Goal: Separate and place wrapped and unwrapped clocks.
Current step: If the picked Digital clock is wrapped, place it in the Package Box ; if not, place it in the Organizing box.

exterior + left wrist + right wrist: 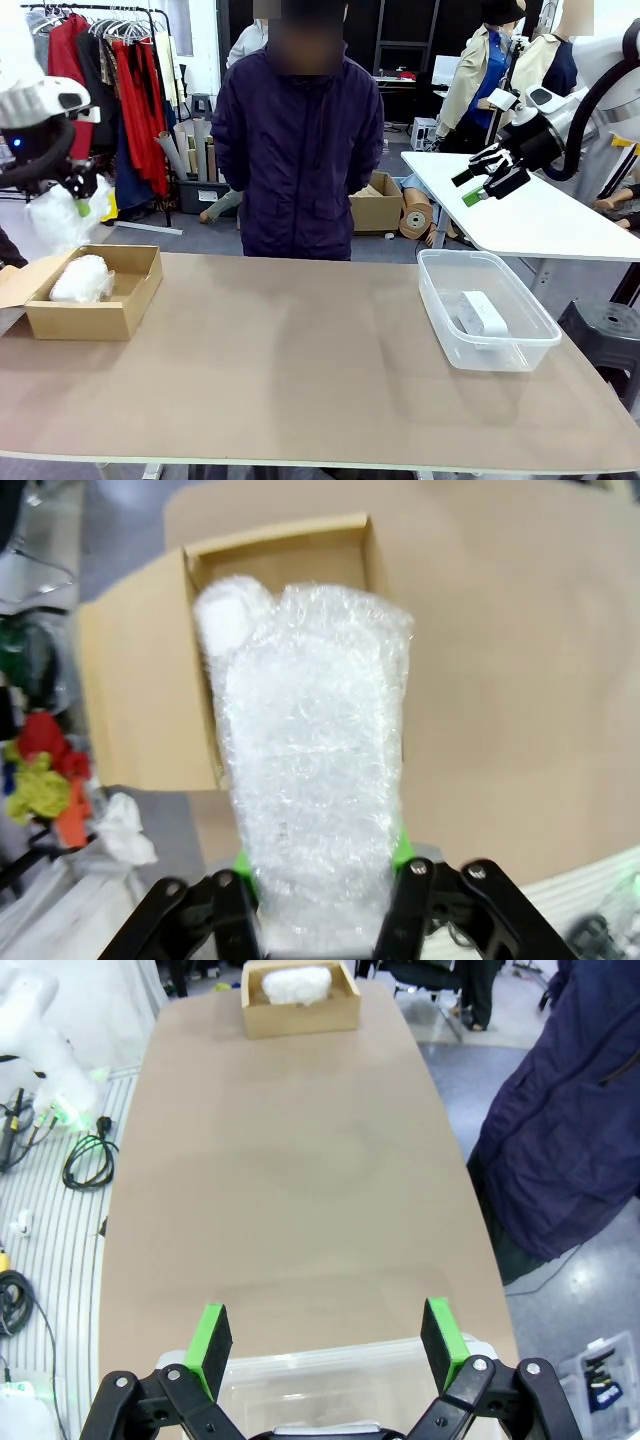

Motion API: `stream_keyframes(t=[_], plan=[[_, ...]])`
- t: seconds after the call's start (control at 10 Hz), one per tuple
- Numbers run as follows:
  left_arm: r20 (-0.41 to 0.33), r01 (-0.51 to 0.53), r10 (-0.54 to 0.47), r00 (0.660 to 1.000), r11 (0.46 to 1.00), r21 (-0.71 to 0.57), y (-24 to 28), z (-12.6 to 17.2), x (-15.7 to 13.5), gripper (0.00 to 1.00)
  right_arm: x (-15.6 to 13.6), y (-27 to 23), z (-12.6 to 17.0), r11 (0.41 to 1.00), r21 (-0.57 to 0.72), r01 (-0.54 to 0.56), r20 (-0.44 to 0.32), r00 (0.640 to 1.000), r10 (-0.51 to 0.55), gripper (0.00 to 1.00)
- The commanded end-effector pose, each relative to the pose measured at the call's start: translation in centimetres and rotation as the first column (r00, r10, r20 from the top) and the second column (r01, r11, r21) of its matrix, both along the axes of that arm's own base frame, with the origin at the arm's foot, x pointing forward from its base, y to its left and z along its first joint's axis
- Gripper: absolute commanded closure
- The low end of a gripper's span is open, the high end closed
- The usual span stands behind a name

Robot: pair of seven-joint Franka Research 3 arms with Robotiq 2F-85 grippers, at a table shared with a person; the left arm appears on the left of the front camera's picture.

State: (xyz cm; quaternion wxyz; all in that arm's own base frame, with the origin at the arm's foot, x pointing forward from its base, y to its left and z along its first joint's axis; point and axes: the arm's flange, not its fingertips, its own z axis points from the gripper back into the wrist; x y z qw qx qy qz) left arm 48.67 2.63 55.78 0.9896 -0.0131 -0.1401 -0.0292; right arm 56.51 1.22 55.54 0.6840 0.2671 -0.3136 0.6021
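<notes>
My left gripper [78, 200] hangs above the table's left end, shut on a wrapped clock [58, 218], a white bubble-wrap bundle. In the left wrist view this bundle [315, 770] stands between the green pads [400, 848], over an open cardboard box [140, 680]. A second wrapped clock [82, 278] lies inside that box [120, 312]. The unwrapped clock [482, 312], white and rectangular, lies in a clear plastic bin [440, 330] at the right. My right gripper [482, 185] is open and empty, raised above the bin [330, 1370].
A person in a dark jacket [298, 150] stands at the far edge, arms behind the back. The brown tabletop [290, 370] between box and bin is bare. A white table [530, 215] stands behind on the right. Cables [85, 1165] lie on the floor beside the table.
</notes>
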Motion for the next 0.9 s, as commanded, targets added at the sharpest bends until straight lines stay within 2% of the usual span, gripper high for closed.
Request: stream_keyframes(t=[0.0, 0.2, 0.3, 0.4, 0.7, 0.8], plan=[[0.066, 0.045, -0.041, 0.997, 0.997, -0.064, 0.7, -2.9, -0.7, 1.00, -0.1, 0.1, 0.1, 1.000, -0.001, -0.005, 0.003, 1.000, 0.005, 0.00], [0.058, 0.044, -0.039, 0.998, 0.995, -0.087, 0.1, -5.5, 0.6, 1.00, -0.1, 0.1, 0.1, 1.000, -0.001, -0.005, 0.003, 1.000, 0.005, 0.00], [0.054, -0.005, 0.010, 0.998, 0.996, -0.094, -0.5, -6.4, 1.5, 1.00, -0.1, 0.1, 0.1, 1.000, -0.001, -0.005, 0.003, 1.000, 0.005, 0.00], [0.034, 0.015, -0.013, 0.999, 0.998, -0.061, 0.4, -5.1, -0.1, 1.00, -0.1, 0.1, 0.1, 1.000, -0.001, -0.005, 0.003, 1.000, 0.005, 0.00], [0.034, 0.015, -0.013, 0.999, 0.998, -0.061, 0.4, -5.1, -0.1, 1.00, -0.1, 0.1, 0.1, 1.000, -0.001, -0.005, 0.003, 1.000, 0.005, 0.00], [0.032, 0.013, -0.010, 0.999, 0.998, -0.069, 0.0, -5.9, 0.3, 1.00, -0.1, 0.1, 0.1, 1.000, -0.001, -0.005, 0.003, 1.000, 0.005, 0.00]])
